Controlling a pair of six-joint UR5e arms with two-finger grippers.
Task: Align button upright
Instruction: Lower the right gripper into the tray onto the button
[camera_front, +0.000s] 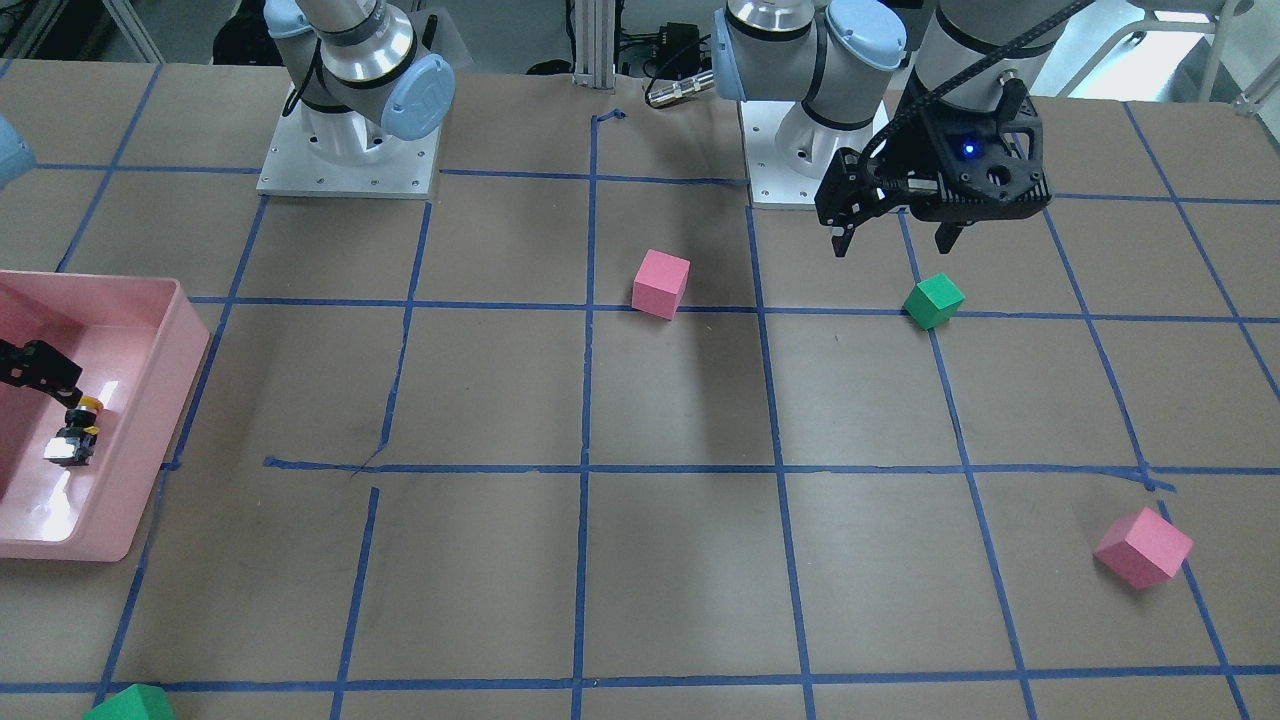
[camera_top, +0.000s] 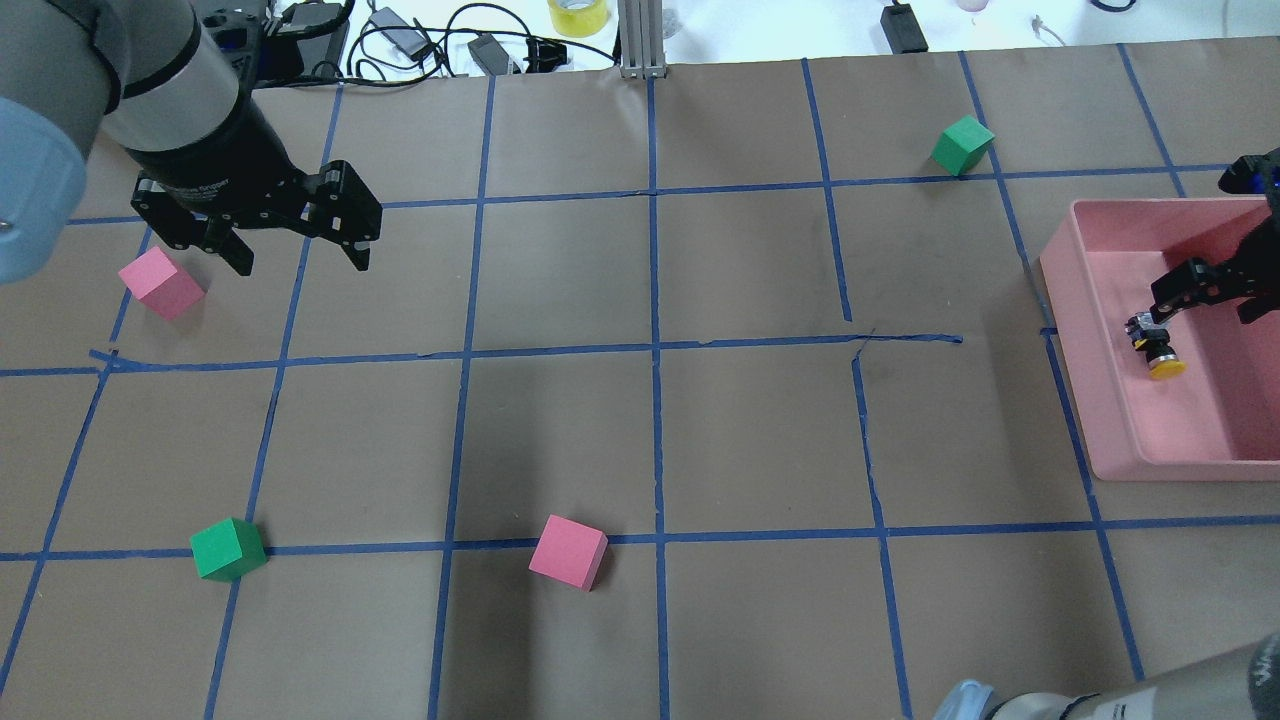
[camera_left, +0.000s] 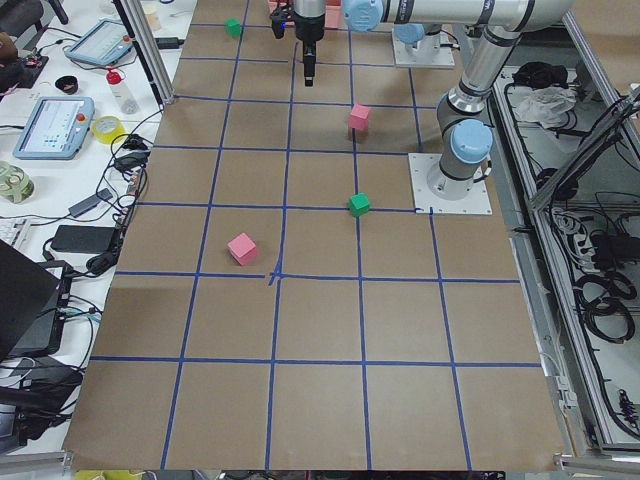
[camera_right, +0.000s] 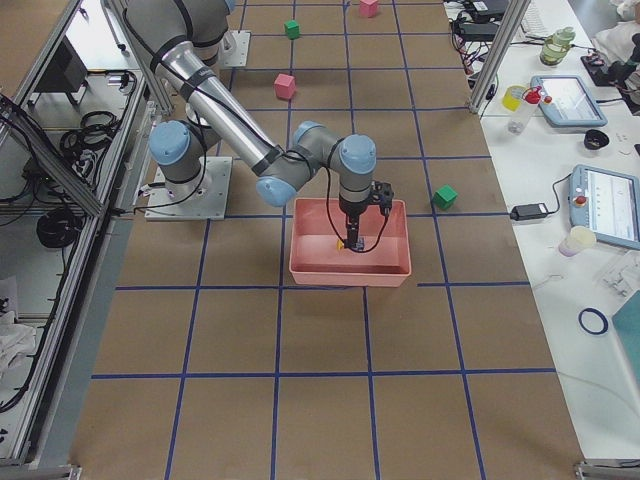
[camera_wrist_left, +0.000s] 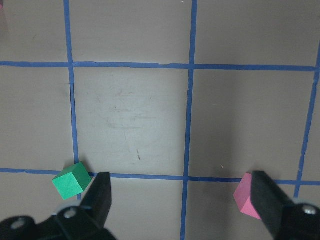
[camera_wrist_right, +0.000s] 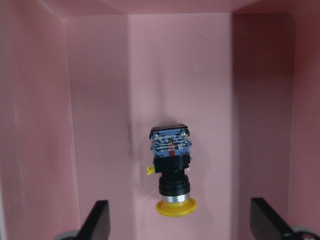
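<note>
Seen from the overhead view, the left gripper hangs above the far left part of the desk, which is covered in brown paper marked with a grid of blue tape. Its fingers are spread wide and nothing is between them. In that view a pink cube sits just to its left, tilted against the grid lines. Nearer the robot, a green cube rests on a tape line, and further right along that line lies a second pink cube. Both are well apart from the gripper. A second green cube stands at the far side of the desk, right of centre, close to a tape crossing.

At the right edge is a shallow pink bin, and the right arm reaches down into it. The button lies inside on the bin floor. It is on its side, not upright. In the right wrist view its blue base block points away from the camera and its yellow cap toward it, with the black body between them. The right gripper hovers over the button with its fingers spread far apart. One finger stands on each side of the button and neither touches it, so the button rests free below them
</note>
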